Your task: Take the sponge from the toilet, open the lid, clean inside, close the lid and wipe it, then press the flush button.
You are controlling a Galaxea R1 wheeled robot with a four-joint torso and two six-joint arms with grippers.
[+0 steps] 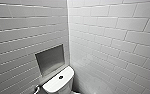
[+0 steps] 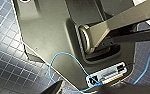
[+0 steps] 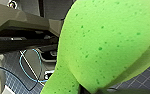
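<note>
White tiled walls (image 1: 116, 37) meet in a corner ahead of me, and the toilet (image 1: 56, 86) stands at the foot of that corner, its tank against the wall that has a grey recessed niche (image 1: 50, 59). My right hand (image 3: 91, 90) is closed on the sponge (image 3: 103, 42), pinching its near end, above the dark blue tiled floor (image 2: 6, 62). The flush button (image 1: 61, 77) sits mid-top of the tank.
</note>
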